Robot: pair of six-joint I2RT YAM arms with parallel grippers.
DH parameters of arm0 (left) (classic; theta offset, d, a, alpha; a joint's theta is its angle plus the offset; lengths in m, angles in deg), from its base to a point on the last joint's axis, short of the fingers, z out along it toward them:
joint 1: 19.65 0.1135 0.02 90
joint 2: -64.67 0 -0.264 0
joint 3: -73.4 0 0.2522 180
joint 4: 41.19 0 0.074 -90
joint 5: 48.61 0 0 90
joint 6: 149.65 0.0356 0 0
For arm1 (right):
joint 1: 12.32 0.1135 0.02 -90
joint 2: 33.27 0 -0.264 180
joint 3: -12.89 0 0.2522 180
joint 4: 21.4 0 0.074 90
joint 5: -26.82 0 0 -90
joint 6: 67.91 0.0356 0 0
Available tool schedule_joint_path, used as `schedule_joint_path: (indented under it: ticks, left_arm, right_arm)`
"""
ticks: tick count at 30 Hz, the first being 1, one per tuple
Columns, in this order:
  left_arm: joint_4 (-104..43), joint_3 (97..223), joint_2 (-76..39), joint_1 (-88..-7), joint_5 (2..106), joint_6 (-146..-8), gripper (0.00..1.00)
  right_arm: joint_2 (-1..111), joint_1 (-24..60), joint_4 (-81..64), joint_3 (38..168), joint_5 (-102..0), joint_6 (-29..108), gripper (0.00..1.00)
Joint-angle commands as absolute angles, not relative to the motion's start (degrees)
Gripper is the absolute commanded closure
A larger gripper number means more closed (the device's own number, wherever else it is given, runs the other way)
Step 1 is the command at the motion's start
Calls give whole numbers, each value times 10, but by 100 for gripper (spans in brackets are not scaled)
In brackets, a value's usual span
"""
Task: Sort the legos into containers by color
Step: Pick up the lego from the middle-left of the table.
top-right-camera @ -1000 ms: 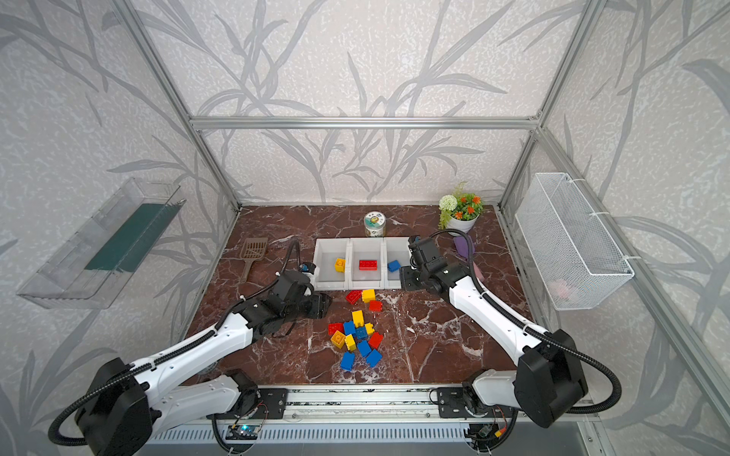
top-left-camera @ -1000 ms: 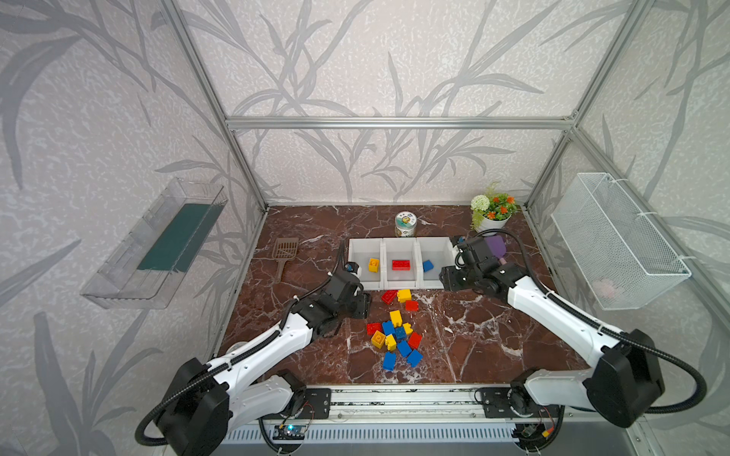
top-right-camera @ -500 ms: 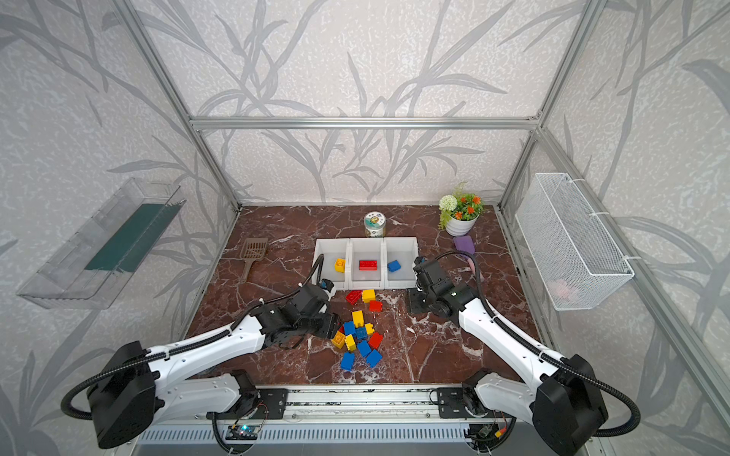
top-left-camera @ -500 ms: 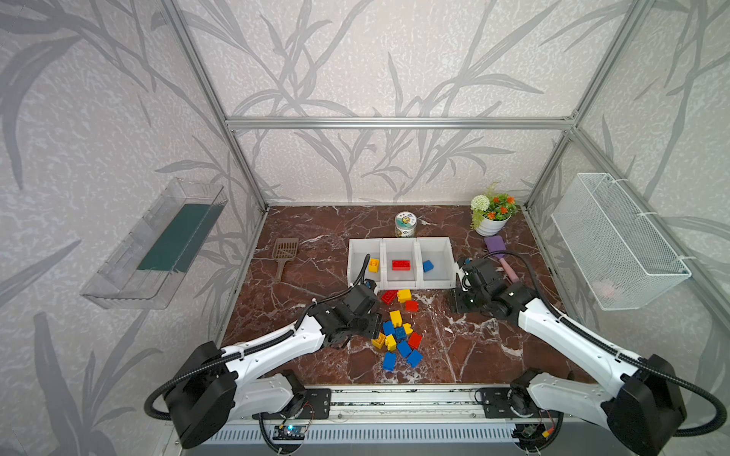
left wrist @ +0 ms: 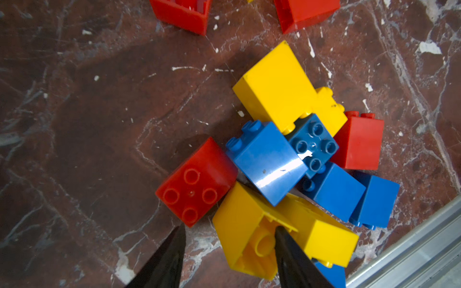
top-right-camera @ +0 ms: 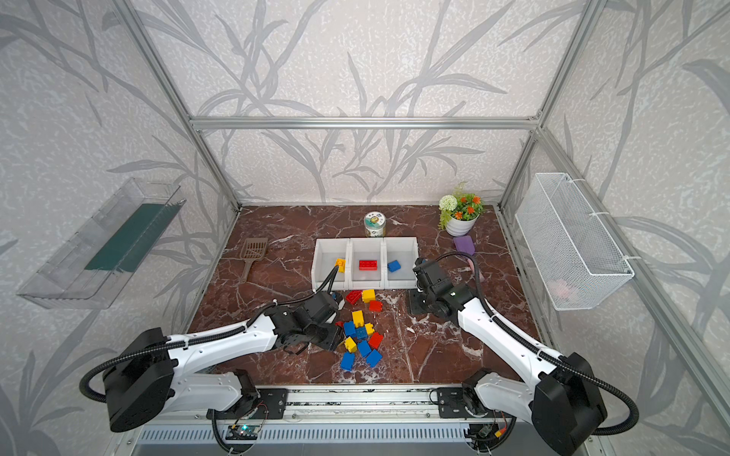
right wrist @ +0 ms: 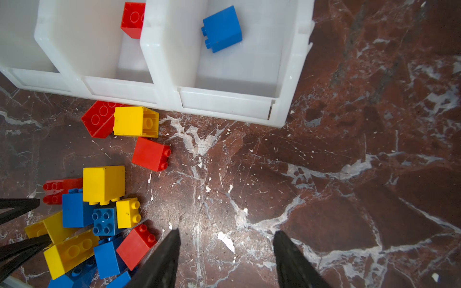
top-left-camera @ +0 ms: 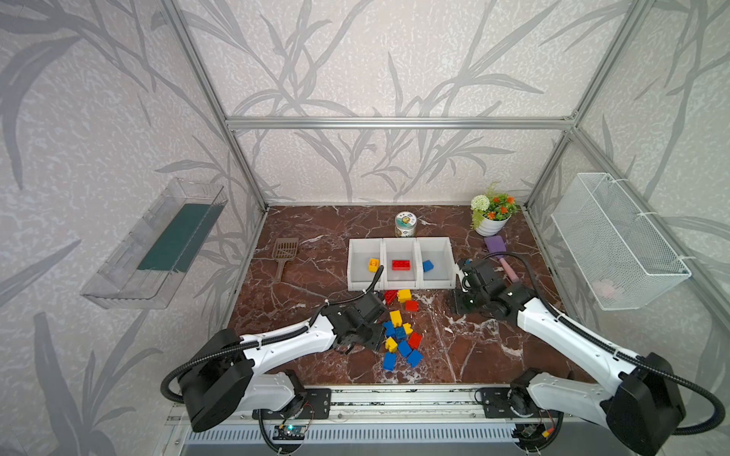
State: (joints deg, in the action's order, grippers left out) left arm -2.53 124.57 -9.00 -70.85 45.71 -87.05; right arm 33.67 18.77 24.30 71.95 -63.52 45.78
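Note:
Three joined white containers [top-left-camera: 399, 241] [top-right-camera: 367, 241] sit mid-table. The left one holds a yellow lego [top-left-camera: 373, 264], the middle a long red one [top-left-camera: 401, 265], the right a blue one [top-left-camera: 428, 265] [right wrist: 221, 28]. A loose pile of red, yellow and blue legos [top-left-camera: 401, 335] [top-right-camera: 361, 335] lies in front of them. My left gripper [left wrist: 229, 230] [top-left-camera: 373, 340] is low on the pile's left side, open. One fingertip [left wrist: 280, 235] sits in the hollow of a tipped yellow lego [left wrist: 239, 224]. The other [left wrist: 180, 237] is on marble by a red lego [left wrist: 197, 182]. My right gripper [right wrist: 225, 233] [top-left-camera: 460, 304] is open over bare marble.
Two red legos and a yellow one [top-left-camera: 404, 295] lie just in front of the bins. A brown scoop [top-left-camera: 285, 252], a tin [top-left-camera: 405, 224], a flower pot [top-left-camera: 491, 213] and a purple tool [top-left-camera: 495, 244] ring the back. A wire basket [top-left-camera: 616, 241] and clear tray [top-left-camera: 158, 244] hang on the walls.
My left gripper came forward from beside the bins down onto the pile, and its jaws have narrowed. My right gripper pulled back from the right bin and hovers well above the marble in front of it.

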Motion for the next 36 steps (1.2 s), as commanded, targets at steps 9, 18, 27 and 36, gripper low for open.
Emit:
schedule_joint_path:
  ticks: [9,18,27,36]
  left_arm:
    - [-7,1255,-78,-725,441,-873,43]
    - [0,1257,-57,-730,434,-872,43]
    - [-4,1260,-76,-734,429,-862,46]
    - [-25,1268,-103,-737,434,-851,54]
  right_arm:
    - [314,190,256,699,-639,477,40]
    - [305,191,258,693,-640,482,40]
    - [300,193,258,686,-638,489,40]
    - [289,195,255,674,-641,496,41]
